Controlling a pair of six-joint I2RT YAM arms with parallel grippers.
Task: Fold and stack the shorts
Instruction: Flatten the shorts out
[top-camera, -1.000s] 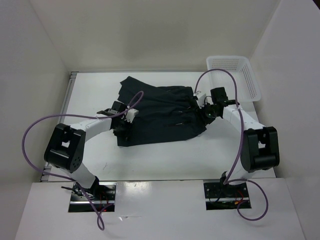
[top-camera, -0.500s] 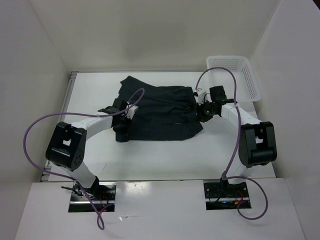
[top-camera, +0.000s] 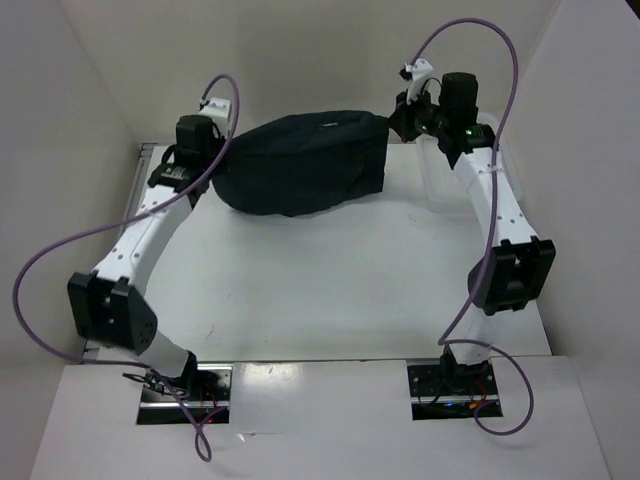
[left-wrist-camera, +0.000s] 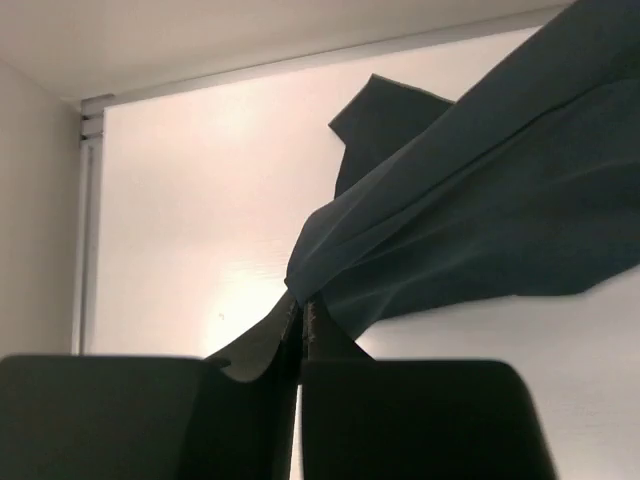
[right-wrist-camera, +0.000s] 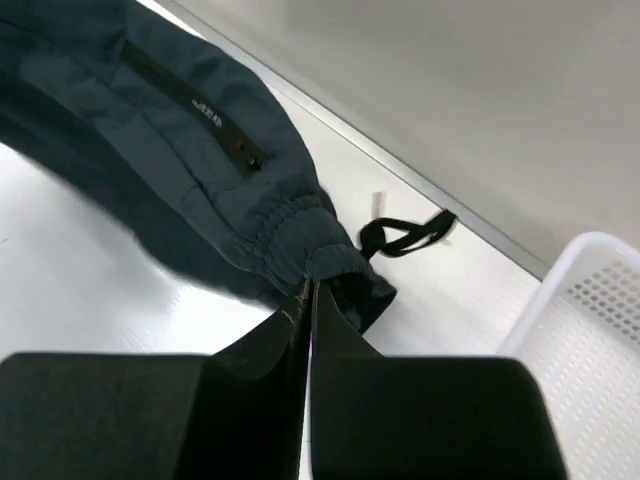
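The dark navy shorts (top-camera: 300, 162) hang lifted above the far part of the table, stretched between both grippers and sagging in the middle. My left gripper (top-camera: 222, 160) is shut on the left edge of the shorts (left-wrist-camera: 470, 220); in the left wrist view the fabric runs up and to the right from the pinched fingertips (left-wrist-camera: 303, 312). My right gripper (top-camera: 392, 125) is shut on the gathered waistband end of the shorts (right-wrist-camera: 200, 150). In the right wrist view a zip pocket and a black drawstring loop (right-wrist-camera: 405, 237) show near the fingertips (right-wrist-camera: 308, 290).
A white mesh basket (top-camera: 492, 150) stands at the far right of the table, partly behind the right arm; its rim (right-wrist-camera: 590, 330) shows in the right wrist view. The back wall and side walls stand close to the raised arms. Purple cables arc above both wrists.
Both grippers closed on the shorts as they lay on the table, then both arms rose and moved toward the back wall, lifting the shorts off the surface.
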